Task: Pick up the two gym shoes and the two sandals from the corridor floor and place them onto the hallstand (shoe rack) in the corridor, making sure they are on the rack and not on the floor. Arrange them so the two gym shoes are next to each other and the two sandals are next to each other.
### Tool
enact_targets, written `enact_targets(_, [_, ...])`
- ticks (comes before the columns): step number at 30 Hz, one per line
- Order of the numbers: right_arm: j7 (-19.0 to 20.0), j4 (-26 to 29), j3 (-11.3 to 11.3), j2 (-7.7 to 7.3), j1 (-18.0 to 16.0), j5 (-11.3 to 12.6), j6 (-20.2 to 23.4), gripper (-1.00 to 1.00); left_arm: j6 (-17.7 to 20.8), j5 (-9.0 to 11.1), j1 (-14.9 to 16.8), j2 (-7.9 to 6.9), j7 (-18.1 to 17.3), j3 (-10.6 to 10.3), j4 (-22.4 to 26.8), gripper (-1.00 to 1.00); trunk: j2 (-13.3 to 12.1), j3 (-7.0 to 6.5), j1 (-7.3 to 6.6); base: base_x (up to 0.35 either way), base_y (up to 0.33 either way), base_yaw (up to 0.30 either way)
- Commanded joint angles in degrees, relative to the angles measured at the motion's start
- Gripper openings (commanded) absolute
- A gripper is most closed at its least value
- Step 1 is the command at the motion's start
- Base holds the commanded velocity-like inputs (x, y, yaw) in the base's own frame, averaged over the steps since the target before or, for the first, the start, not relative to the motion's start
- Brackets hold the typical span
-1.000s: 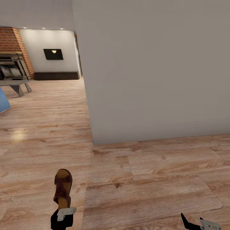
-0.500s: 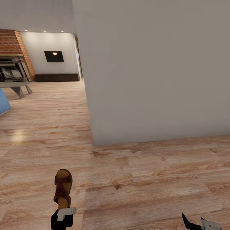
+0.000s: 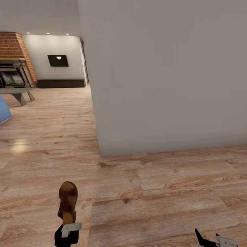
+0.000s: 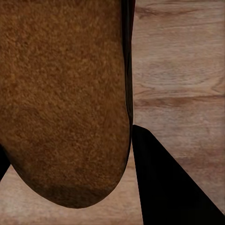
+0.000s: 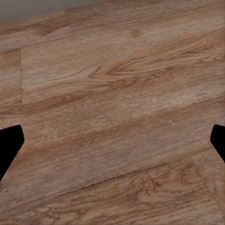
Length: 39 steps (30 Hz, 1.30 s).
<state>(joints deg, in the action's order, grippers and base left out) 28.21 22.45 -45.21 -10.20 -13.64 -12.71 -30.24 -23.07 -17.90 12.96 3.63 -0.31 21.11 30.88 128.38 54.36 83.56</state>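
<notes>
One dark brown sandal [image 3: 67, 202] with a tan footbed stands upright at the lower left of the head view, above the corridor floor [image 3: 154, 192]. My left gripper [image 3: 68, 224] is shut on its lower end. In the left wrist view the sandal's brown sole [image 4: 61, 93] is pressed against a black finger [image 4: 168, 187]. My right gripper [image 3: 209, 242] sits at the bottom right edge. Its wrist view has the gripper [image 5: 112, 145] open, with dark fingertips [image 5: 8, 143] far apart over bare wood planks [image 5: 117, 84]. The gym shoes and the hallstand are out of view.
A plain grey wall corner [image 3: 164, 85] stands straight ahead, meeting the floor near the middle. Left of it the floor runs into a room with a brick fireplace [image 3: 13, 58], a grey low table [image 3: 19, 92], a blue object [image 3: 4, 109] and a dark wall panel [image 3: 57, 60].
The whole head picture shifted slightly downward a second ago, so the camera moved, and it has been still since. The held sandal and both grippers keep their places.
</notes>
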Motion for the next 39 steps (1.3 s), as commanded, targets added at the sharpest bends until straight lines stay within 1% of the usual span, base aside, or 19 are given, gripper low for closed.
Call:
enact_targets(1, [0.32,-0.04,-0.49,0.02,-0.07,-0.53,-0.25,1.0,-0.18,-0.8,0.05,0.09,-0.04,0.43,-0.01,-1.0,0.02,0.05,-0.01,0.0,0.0,0.0])
enact_targets(22, [0.31,0.15,-0.49,0.01,-0.07,-0.54,-0.25,1.0,-0.13,-0.73,0.05,0.3,-0.04,0.43,-0.13,-1.0,0.02,0.05,-0.01,0.009,0.0,0.0])
enact_targets(27, [0.34,0.2,-0.44,0.01,-0.07,-0.53,-0.25,1.0,-0.14,-0.73,0.05,0.32,-0.04,0.43,-0.12,-1.0,0.02,0.05,-0.01,0.21,0.0,0.0])
enact_targets(34, [0.35,0.22,-0.41,0.1,-0.07,-0.53,-0.25,1.0,-0.13,-0.73,0.05,0.36,-0.04,0.43,-0.12,-1.0,0.02,0.05,-0.01,0.311,0.0,0.004])
enact_targets(39, [0.35,0.22,-0.4,0.17,-0.07,-0.55,-0.25,1.0,-0.13,-0.73,0.05,0.4,-0.04,0.44,-0.12,-1.0,0.02,0.05,-0.01,0.335,0.0,0.145])
